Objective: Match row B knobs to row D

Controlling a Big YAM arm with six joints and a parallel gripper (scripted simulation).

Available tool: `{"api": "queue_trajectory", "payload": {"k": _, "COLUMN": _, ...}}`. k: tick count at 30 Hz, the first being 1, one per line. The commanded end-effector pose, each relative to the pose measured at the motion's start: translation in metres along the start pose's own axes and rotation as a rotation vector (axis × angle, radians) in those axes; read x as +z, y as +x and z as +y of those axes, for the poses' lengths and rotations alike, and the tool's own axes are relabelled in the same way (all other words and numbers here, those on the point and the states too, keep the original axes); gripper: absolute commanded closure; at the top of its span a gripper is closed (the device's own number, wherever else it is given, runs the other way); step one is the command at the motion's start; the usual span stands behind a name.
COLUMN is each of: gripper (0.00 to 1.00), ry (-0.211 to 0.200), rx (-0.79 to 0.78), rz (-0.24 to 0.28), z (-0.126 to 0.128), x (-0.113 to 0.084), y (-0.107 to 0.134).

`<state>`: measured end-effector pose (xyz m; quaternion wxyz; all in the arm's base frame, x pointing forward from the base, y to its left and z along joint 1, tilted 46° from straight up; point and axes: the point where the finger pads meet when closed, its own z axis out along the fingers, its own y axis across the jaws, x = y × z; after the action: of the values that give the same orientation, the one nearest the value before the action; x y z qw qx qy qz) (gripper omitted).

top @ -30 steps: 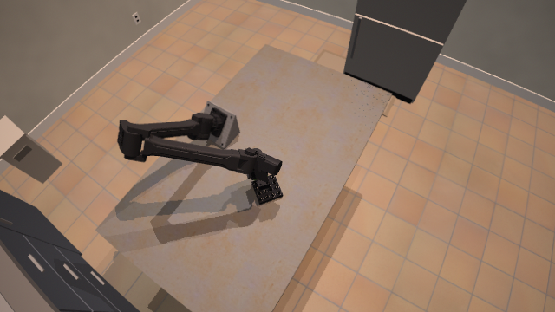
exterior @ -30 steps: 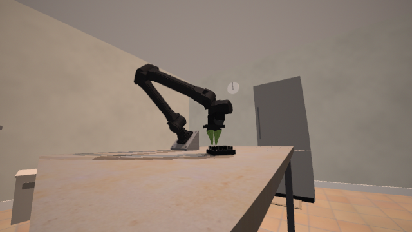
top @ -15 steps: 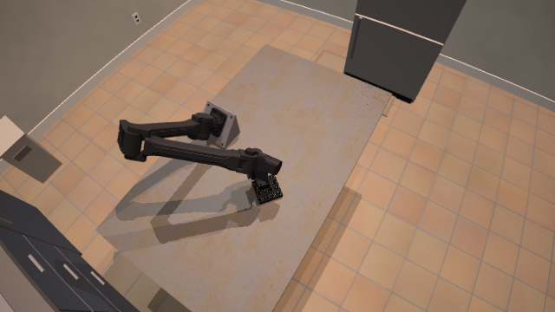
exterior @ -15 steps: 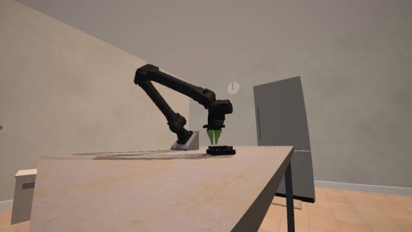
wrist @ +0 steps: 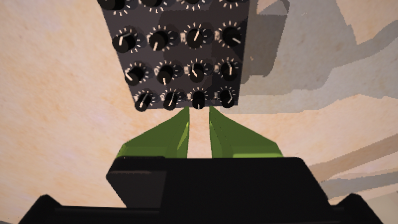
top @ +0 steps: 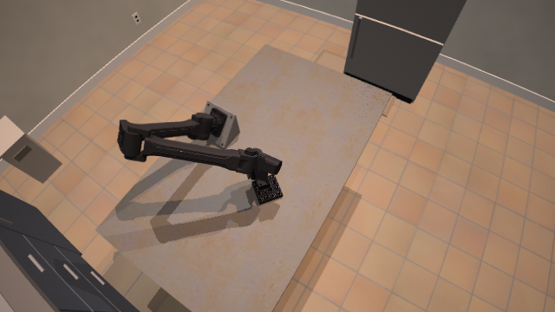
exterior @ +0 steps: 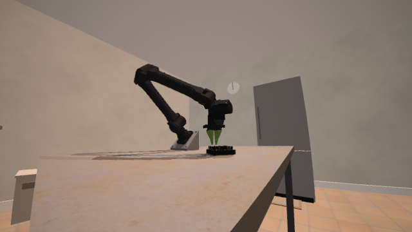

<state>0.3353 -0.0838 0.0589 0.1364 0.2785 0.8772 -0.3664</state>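
We see the hand [top: 263,185] [exterior: 214,144] [wrist: 199,112] pointing down with its two green fingers a little apart, a narrow gap between the tips and nothing caught in it. In the exterior view the tips sit just above the knob box [top: 269,194] [exterior: 221,151] [wrist: 177,55]; from the wrist view we cannot tell exactly which knob they are over.

The black box lies flat on the bench [top: 303,108] [exterior: 145,187] [wrist: 60,125], directly beneath the hand. In the wrist view we make out three full rows of four knobs, with a fourth row cut by the picture's top edge. In the row nearest the fingers, the third knob from the left [wrist: 198,100] has its white line running toward the bottom of the picture. In the next row, the leftmost knob [wrist: 134,76] has its line toward the upper left. We cannot read the printed names.

Farther out, the black arm [top: 191,152] [exterior: 180,84] bends high at its elbow and runs back to a grey mount [top: 222,140] [exterior: 195,142] on the bench. Beyond the bench we see a dark fridge [top: 390,48] [exterior: 280,116], and a round clock [exterior: 233,87] hangs on the wall.
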Motion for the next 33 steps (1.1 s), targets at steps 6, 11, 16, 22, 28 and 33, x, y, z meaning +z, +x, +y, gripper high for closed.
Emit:
{"api": "queue_trajectory", "payload": {"k": 6, "gripper": 0.81, "ry": -0.022, "rx": 0.008, "rz": -0.030, "z": 0.0129, "x": -0.0097, "y": -0.0091}}
{"api": "queue_trajectory", "payload": {"k": 11, "gripper": 0.81, "ry": -0.022, "rx": 0.008, "rz": -0.030, "z": 0.0129, "x": -0.0097, "y": -0.0091}}
{"api": "queue_trajectory", "payload": {"k": 16, "gripper": 0.81, "ry": -0.022, "rx": 0.008, "rz": -0.030, "z": 0.0129, "x": -0.0097, "y": -0.0091}}
{"api": "queue_trajectory", "payload": {"k": 22, "gripper": 0.81, "ry": -0.022, "rx": 0.008, "rz": -0.030, "z": 0.0129, "x": -0.0097, "y": -0.0091}}
{"api": "queue_trajectory", "payload": {"k": 28, "gripper": 0.81, "ry": -0.023, "rx": 0.010, "rz": -0.031, "z": 0.0133, "x": -0.0102, "y": -0.0102}}
{"api": "queue_trajectory", "payload": {"k": 33, "gripper": 0.81, "ry": -0.026, "rx": 0.015, "rz": -0.034, "z": 0.0147, "x": -0.0118, "y": -0.0136}}
